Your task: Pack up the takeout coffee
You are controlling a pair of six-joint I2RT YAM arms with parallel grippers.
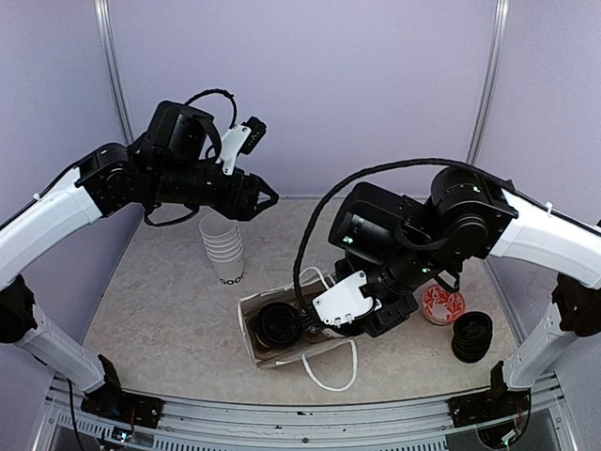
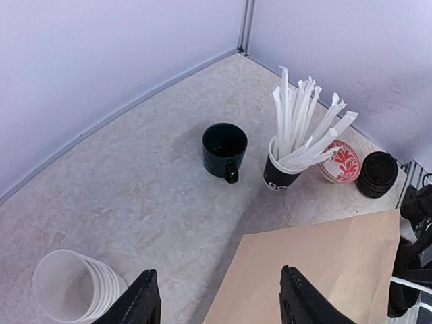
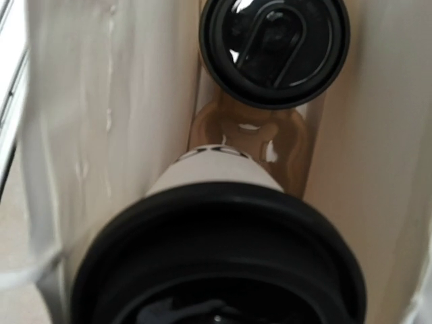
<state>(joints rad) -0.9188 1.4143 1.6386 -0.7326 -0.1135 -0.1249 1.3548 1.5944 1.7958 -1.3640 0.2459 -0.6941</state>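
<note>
A brown paper bag (image 1: 252,346) with white handles stands open at the front centre. My right gripper (image 1: 354,304) reaches into its mouth, shut on a takeout coffee cup (image 3: 216,185), white with a black lid, which fills the right wrist view; my fingers are hidden behind it. A second lidded cup (image 3: 273,50) sits deeper in the bag in a brown moulded tray (image 3: 246,135); a black lid (image 1: 279,324) shows in the bag from above. My left gripper (image 1: 270,198) is raised behind the bag, open and empty (image 2: 219,300).
A stack of white empty cups (image 1: 223,246) stands left of the bag. A black mug (image 2: 224,148) and a black cup with white sticks (image 2: 280,172) stand behind. A red-patterned disc (image 1: 441,303) and stacked black lids (image 1: 471,335) lie at the right.
</note>
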